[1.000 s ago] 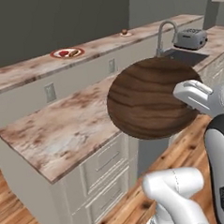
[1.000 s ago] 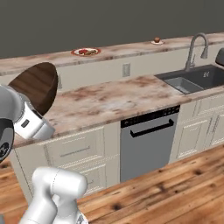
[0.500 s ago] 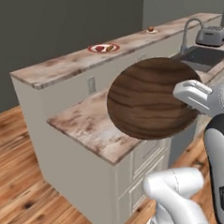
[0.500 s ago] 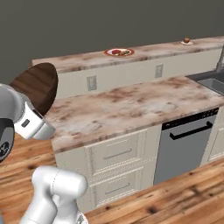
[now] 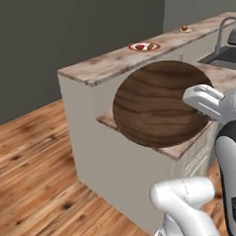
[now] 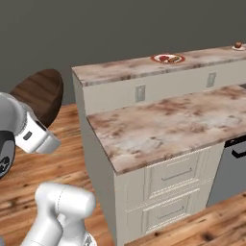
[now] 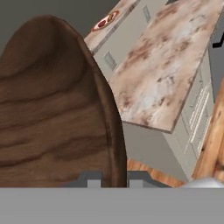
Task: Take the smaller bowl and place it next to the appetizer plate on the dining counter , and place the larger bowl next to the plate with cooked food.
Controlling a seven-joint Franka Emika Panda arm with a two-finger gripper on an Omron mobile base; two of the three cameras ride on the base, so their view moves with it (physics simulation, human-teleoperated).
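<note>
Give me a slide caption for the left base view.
Gripper carries the larger bowl on edge toward the dining counter.

The raised dining counter [image 6: 125,69] with a veined pinkish marble top carries a red-rimmed plate of cooked food [image 6: 167,58] near its middle and a small appetizer plate [image 6: 237,46] far along it. A lower marble counter [image 6: 182,122] runs just beside it, above the wooden floor [image 5: 38,159].

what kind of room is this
Most likely a home kitchen, rendered: a raised marble dining counter carrying plates of food, a lower worktop over cabinet drawers, and a sink faucet further along.
</note>
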